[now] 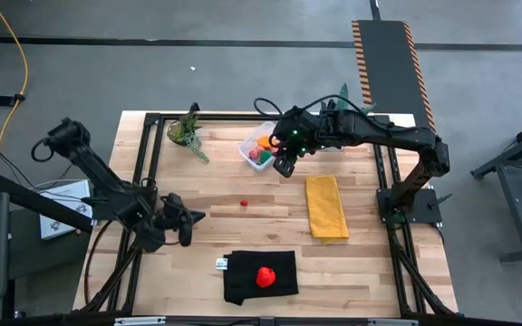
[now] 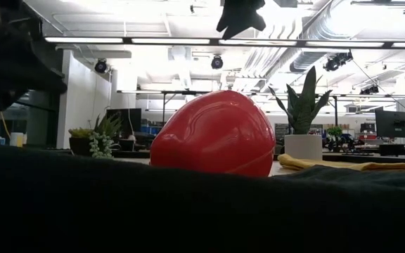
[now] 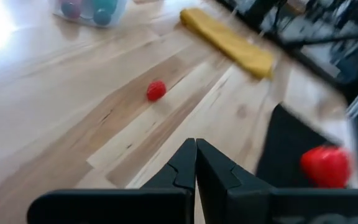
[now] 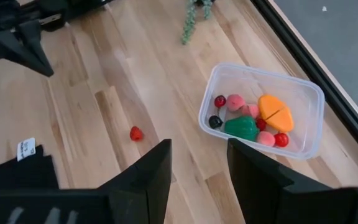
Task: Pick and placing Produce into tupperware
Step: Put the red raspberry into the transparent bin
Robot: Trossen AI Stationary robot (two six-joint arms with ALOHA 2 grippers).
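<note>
From above, the wooden surface [image 1: 243, 231] is seen with a clear tub [image 1: 259, 150] near its far edge; its contents are partly hidden by the right hand [image 1: 285, 166], which hangs just beside it. A small red berry [image 1: 244, 203] lies alone on the bare planks. A red strawberry [image 1: 265, 276] sits on a black cloth [image 1: 259, 277] at the near edge, and a folded yellow cloth [image 1: 326, 206] lies to the right. The left hand [image 1: 191, 223] is held low over the surface, well apart from the tub. A small plant [image 1: 187, 132] stands at the far left.

In the low view, most of the picture is blocked by the dark cloth and the smooth, glossy strawberry [image 2: 213, 133]. The tub is not visible. A white pot [image 2: 303, 147] with tall leaves is seen behind.

In the left wrist view, the left hand [image 3: 196, 163] is clenched, its fingers pressed together on nothing. The berry [image 3: 156, 91] is seen ahead; the tub [image 3: 92, 10] is cut off at the edge.

In the right wrist view, the right hand [image 4: 197, 163] is released, with a gap between its fingers and nothing in it. The rounded tub [image 4: 263, 111] holds an orange piece [image 4: 275, 112], a green piece [image 4: 241, 127] and small pink, red and dark berries.
</note>
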